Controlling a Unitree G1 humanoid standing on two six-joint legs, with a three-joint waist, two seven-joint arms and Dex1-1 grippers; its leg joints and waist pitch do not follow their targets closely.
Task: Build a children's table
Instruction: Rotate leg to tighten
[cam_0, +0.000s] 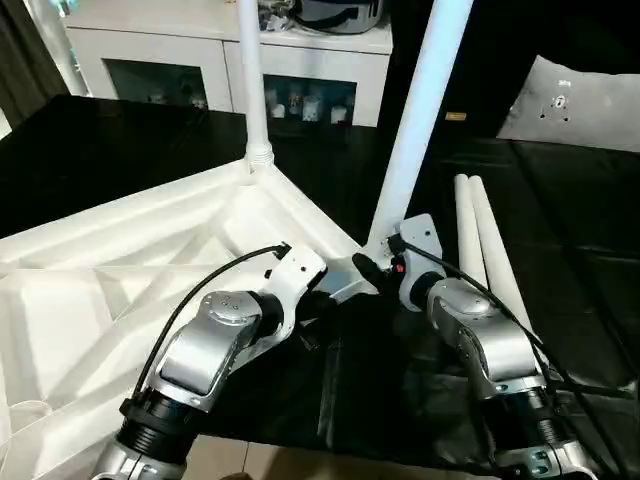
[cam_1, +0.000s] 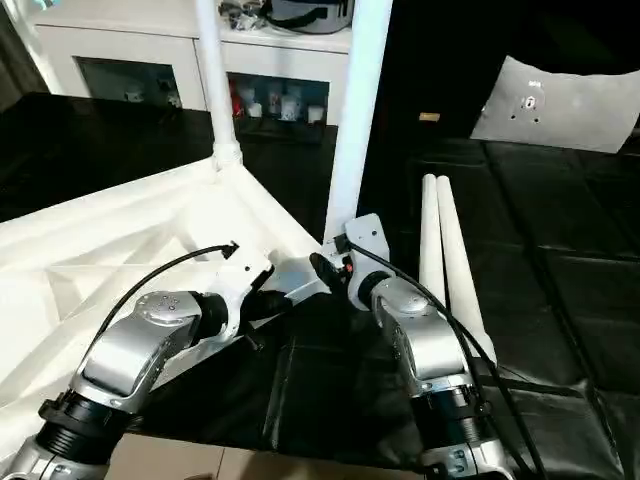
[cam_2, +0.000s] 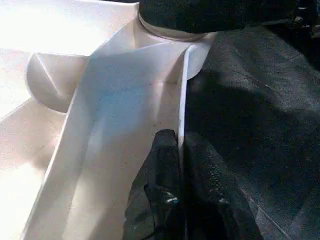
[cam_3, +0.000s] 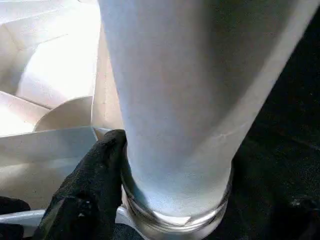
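My left claw (cam_2: 180, 150) pinches the tabletop (cam_0: 120, 250) rim shut while my right claw (cam_3: 165, 200), wrapped around the leg (cam_0: 415, 130), should twist it straight into the corner socket.

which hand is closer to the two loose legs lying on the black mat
Right. The right hand is around the base of the near upright leg, just beside the loose legs. The left hand pinches the tabletop's rim, farther from them.

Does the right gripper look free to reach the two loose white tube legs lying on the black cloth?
Probably not yet: the right gripper is around the standing leg; the loose legs lie unobstructed beside that arm.
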